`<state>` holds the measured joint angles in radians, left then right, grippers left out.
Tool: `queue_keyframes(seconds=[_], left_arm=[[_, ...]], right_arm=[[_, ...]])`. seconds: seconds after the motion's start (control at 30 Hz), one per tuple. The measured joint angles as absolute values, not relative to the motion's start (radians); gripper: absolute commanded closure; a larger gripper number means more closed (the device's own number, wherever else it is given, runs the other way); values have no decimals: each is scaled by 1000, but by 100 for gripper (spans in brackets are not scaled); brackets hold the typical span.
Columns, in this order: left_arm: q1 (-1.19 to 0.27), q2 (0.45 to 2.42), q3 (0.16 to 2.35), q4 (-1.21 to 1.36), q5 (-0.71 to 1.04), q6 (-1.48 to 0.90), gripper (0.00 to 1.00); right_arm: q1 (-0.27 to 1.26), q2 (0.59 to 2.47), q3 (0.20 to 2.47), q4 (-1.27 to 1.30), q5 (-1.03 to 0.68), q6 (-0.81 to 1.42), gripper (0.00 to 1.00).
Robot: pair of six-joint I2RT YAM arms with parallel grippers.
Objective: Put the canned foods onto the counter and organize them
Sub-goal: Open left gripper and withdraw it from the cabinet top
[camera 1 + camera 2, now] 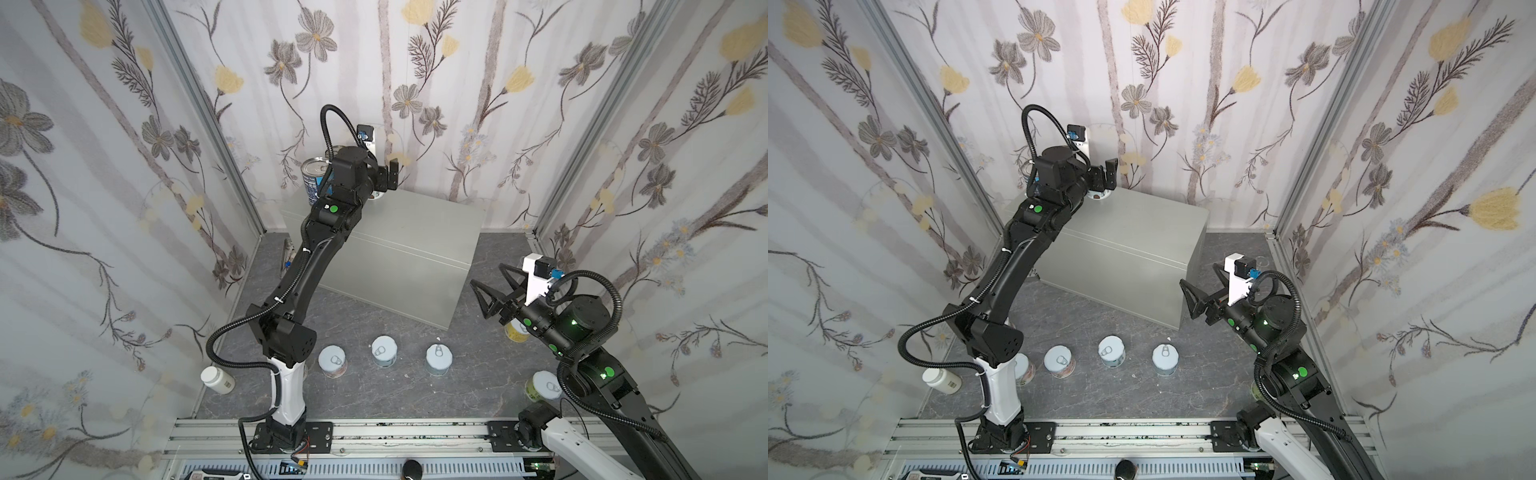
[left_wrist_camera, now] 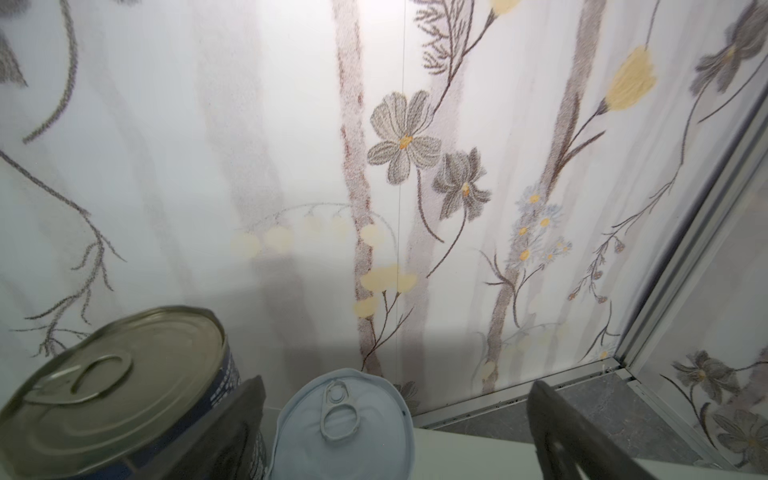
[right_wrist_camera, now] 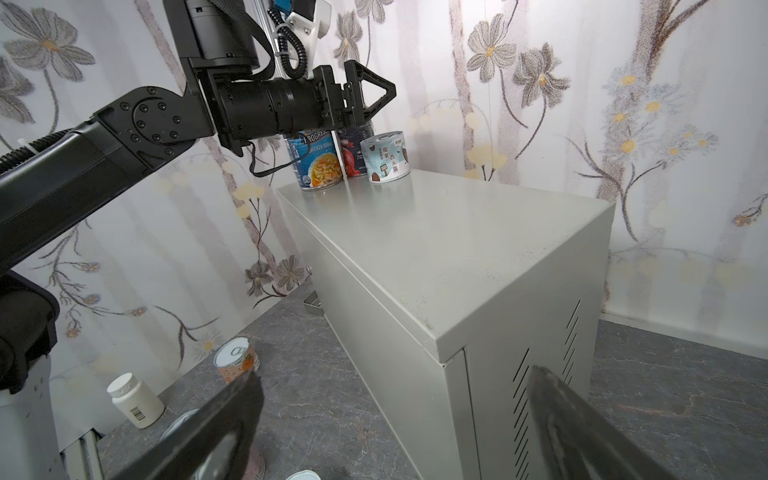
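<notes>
- Near zone, floor: three short cans (image 1: 384, 351) stand upright in a row on the dark floor (image 1: 415, 395), well apart from one another. A fourth can (image 1: 1023, 370) is partly hidden behind the left arm. A white pill bottle (image 1: 217, 379) lies at the left edge and is not a task item.
- Right side, floor: two more short cans (image 1: 544, 386) sit beneath the right arm, partly covered by it.
- Right end effector (image 1: 487, 274): fingers spread wide with nothing between them. It hovers near the right front corner of the worktop (image 1: 415, 232).
- Worktop, far left corner: two tall cans (image 3: 318, 162) stand upright side by side; whether they touch cannot be told. The placed short can (image 3: 386, 160) stands just beside them, close to the back wall.
- Left end effector (image 2: 392, 388): fingers apart, straddling the placed short can from above without contact. The can stands free on the worktop.
- Handling, as a judgement: the steel walls are rigid and should tolerate a firm clamp. Sealed cans likely carry noticeable weight, and glossy labels may slip.
- Where to take hold: grip across the cylindrical wall, fingers either side of the diameter — not on the pull tab or lid rim.
- The short cans offer little wall height, so the fingers need to descend close to the floor before closing.
</notes>
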<state>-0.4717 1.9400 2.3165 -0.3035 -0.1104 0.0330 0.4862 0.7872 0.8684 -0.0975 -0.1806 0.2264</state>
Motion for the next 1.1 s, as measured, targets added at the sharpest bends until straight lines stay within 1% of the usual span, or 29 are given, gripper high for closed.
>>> queue_keyframes(seconds=[0.1,0.23,0.53,0.7,0.87,1.1], left_arm=[[-496,1869,2287,-295,-101,48,0],[-534,1770,2194,-297,-85,55,0],[-644,1469,1784,-326,-77,58,0],[-733,1293,1573,-334,-101,33,0],[-812,1153,1388,-336,-138,-20,1],[-882,1045,1207,-363,-177,-93,1]], right_arm=[[490,767,885,-106,-181,236,0],[493,735,901,-138,-181,253,0],[493,685,893,-217,-177,288,0],[493,645,871,-265,-176,306,0],[493,596,802,-278,-177,333,0],[493,531,675,-276,-177,396,0]])
